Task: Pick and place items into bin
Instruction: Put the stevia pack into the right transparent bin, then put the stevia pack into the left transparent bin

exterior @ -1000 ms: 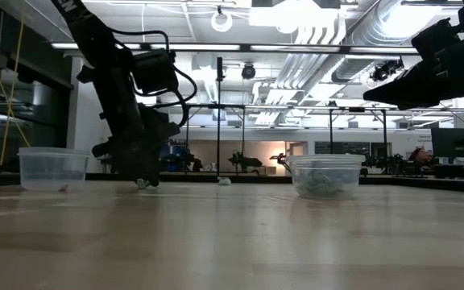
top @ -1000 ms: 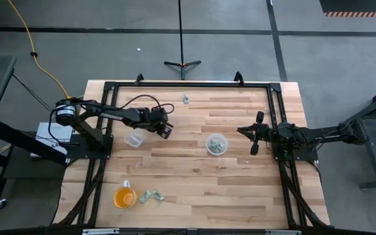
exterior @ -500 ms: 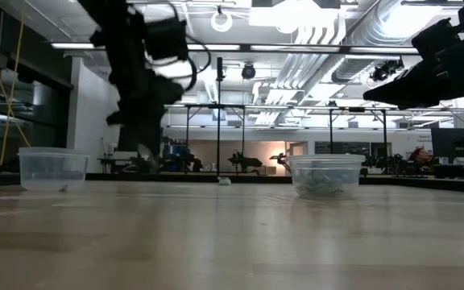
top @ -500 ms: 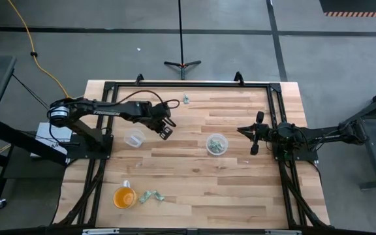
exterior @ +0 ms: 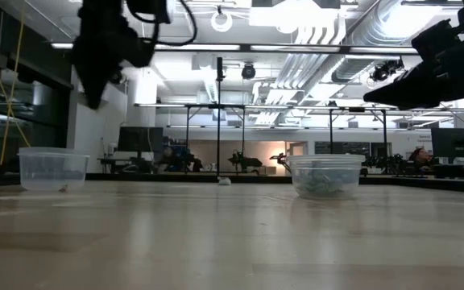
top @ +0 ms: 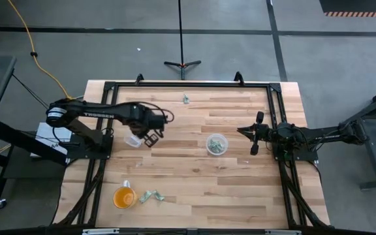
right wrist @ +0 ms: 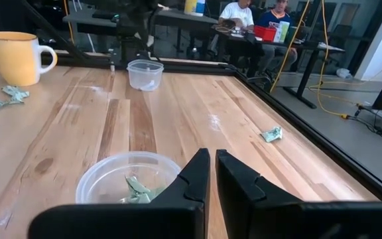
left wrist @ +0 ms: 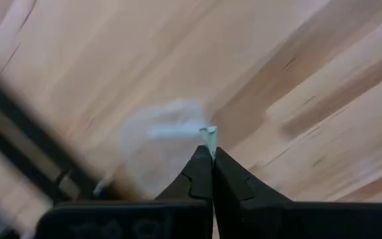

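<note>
A wrapper scrap is pinched between the closed fingers of the left gripper, held above the table beside the small clear tub, so carrying is under way; next comes centring over the tub and releasing.

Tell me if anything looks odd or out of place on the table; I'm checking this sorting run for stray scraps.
Mostly tidy. One scrap lies alone near the table's far edge, and two more sit beside the orange cup, outside both bins. The left gripper, shut on a scrap, is by the near-empty bin; the fuller bin sits nearer the idle right gripper.
</note>
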`<state>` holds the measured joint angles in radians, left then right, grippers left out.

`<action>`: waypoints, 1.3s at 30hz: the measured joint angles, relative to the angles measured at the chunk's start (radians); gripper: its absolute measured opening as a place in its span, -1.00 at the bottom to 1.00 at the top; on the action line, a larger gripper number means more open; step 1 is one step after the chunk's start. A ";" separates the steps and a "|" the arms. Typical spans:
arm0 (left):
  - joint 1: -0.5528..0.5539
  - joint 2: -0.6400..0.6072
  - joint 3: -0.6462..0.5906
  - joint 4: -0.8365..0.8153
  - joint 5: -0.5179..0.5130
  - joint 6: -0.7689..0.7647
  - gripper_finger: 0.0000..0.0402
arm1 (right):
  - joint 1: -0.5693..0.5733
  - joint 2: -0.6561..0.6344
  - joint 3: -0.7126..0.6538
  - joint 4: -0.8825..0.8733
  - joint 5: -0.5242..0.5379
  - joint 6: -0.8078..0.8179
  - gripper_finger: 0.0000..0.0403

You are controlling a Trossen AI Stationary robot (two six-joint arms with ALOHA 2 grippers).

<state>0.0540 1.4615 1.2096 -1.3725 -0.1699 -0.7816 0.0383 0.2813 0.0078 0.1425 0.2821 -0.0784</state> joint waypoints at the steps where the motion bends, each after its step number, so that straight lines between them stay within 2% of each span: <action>1: -0.008 0.001 -0.002 -0.031 0.000 -0.023 -0.88 | 0.000 0.000 0.000 -0.003 0.000 0.000 -0.92; 6: -0.024 0.000 -0.035 -0.047 0.033 -0.065 -0.88 | 0.000 0.000 0.000 -0.005 0.000 0.000 -0.90; 11: -0.022 0.000 -0.123 -0.043 0.079 -0.070 -0.77 | 0.000 0.000 0.000 -0.020 0.000 0.000 -0.91; 19: -0.022 0.000 -0.194 0.010 0.078 -0.053 -0.74 | 0.000 0.000 0.000 -0.024 0.000 0.000 -0.90; 29: -0.022 0.000 -0.197 0.014 0.022 -0.044 -0.35 | 0.000 0.000 0.000 -0.026 0.000 0.000 -0.91; 31: -0.021 0.000 -0.197 0.015 -0.024 -0.024 -0.25 | 0.000 0.000 0.000 -0.026 0.000 0.000 -0.90; 33: -0.018 0.000 -0.197 0.026 -0.115 -0.009 -0.17 | 0.000 0.000 0.000 -0.026 0.000 0.000 -0.90; 34: -0.010 0.000 -0.197 0.051 -0.165 0.000 -0.13 | 0.000 0.000 0.000 -0.026 0.000 0.000 -0.90; 36: 0.029 -0.008 -0.197 0.144 -0.199 0.052 -0.07 | 0.000 0.000 0.000 -0.026 0.000 0.000 -0.91; 39: 0.126 -0.010 -0.197 0.372 -0.151 0.229 -0.01 | 0.000 0.000 0.000 -0.026 0.000 0.000 -0.92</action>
<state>0.1797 1.4514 1.0122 -1.0003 -0.3208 -0.5529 0.0381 0.2812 0.0078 0.1165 0.2817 -0.0788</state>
